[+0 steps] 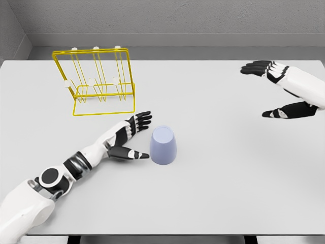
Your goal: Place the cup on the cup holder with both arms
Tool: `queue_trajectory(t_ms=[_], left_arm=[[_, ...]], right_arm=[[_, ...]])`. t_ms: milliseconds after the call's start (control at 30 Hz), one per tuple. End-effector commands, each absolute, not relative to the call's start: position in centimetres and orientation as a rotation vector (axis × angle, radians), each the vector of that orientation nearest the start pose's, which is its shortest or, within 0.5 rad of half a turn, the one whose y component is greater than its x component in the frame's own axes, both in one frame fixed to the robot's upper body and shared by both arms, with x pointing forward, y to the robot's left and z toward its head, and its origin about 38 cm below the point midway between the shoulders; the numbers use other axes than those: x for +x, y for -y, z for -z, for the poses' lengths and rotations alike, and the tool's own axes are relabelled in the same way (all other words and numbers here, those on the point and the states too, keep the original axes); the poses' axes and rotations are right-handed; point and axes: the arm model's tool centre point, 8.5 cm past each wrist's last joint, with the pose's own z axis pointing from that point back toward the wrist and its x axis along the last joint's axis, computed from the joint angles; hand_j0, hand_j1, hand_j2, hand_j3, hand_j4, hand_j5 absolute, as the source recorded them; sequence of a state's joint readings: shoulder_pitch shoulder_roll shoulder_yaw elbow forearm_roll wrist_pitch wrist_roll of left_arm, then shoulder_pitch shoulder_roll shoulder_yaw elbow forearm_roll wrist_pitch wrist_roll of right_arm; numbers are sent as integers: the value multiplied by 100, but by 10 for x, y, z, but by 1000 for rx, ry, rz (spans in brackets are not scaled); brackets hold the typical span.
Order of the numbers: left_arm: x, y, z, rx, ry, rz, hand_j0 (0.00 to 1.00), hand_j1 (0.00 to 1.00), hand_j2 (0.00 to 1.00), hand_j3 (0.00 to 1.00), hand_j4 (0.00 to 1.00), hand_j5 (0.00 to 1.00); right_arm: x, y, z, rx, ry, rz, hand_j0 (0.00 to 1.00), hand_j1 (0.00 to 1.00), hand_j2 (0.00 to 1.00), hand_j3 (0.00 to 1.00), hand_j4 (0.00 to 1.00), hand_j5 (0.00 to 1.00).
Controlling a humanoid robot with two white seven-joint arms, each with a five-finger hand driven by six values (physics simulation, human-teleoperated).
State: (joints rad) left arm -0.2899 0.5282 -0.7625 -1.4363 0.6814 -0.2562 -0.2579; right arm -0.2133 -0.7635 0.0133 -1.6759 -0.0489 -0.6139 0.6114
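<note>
A pale lavender cup [163, 145] stands upside down on the white table [218, 188], near the middle. My left hand [133, 136] lies just left of the cup, fingers spread, thumb nearly touching its base, holding nothing. The yellow wire cup holder [96, 81] with white-tipped pegs stands at the back left, behind the left hand. At the right edge my right hand [269, 91] hovers over the table with fingers spread wide, far from the cup.
Grey walls [172, 20] close off the back and left of the table. The table's front edge runs along the bottom of the view.
</note>
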Motion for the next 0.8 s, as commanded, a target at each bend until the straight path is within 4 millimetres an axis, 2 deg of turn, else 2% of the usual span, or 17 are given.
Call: queue_trajectory(t_ms=[0, 167, 767], left_arm=[[366, -190, -57, -642, 1436, 635, 100, 100, 100, 100, 100, 100], [366, -184, -58, -653, 1433, 658, 100, 100, 100, 100, 100, 100], [360, -161, -64, -687, 1437, 704, 100, 100, 100, 100, 100, 100]], right_arm=[[370, 360, -259, -213, 1904, -1478, 100, 100, 100, 100, 100, 100], [367, 357, -250, -191, 1902, -1459, 100, 100, 100, 100, 100, 100], [365, 353, -248, -172, 1915, -1450, 100, 100, 100, 100, 100, 100]])
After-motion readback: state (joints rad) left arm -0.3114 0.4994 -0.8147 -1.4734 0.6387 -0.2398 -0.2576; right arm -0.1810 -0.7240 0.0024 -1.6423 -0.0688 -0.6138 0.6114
